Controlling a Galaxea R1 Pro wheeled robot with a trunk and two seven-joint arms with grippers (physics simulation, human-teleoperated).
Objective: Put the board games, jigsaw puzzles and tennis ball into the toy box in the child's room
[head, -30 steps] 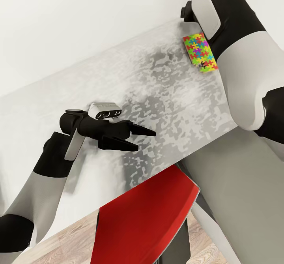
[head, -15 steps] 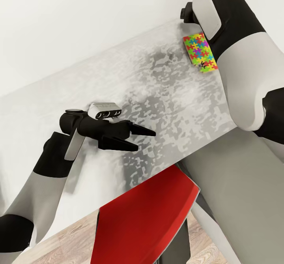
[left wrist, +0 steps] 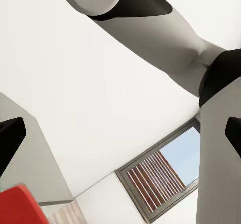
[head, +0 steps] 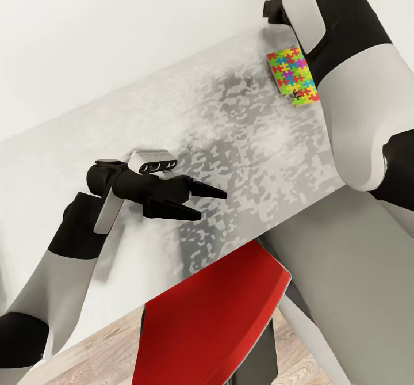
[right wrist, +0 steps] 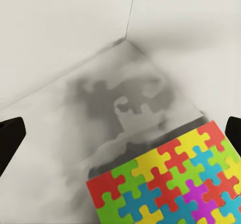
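One jigsaw puzzle [head: 289,76], a flat slab of bright interlocking pieces, lies at the far right of the pale table [head: 241,143], partly behind my right arm. In the right wrist view the jigsaw puzzle [right wrist: 170,184] lies on the table near the wall corner, and my right gripper [right wrist: 123,133] is open above it, holding nothing. My left gripper [head: 214,204] hovers open and empty over the middle of the table, well to the left of the puzzle. The toy box, board games, tennis ball and bed are out of view.
A red chair [head: 218,316] stands tucked against the table's near edge, between my arms. White wall [head: 115,28] runs along the table's far edge. Wood-plank floor [head: 92,356] shows below. The left wrist view looks at a window [left wrist: 160,179] and my right arm [left wrist: 165,38].
My right arm has shifted slightly up and toward the wall. The left arm and the puzzle have not moved.
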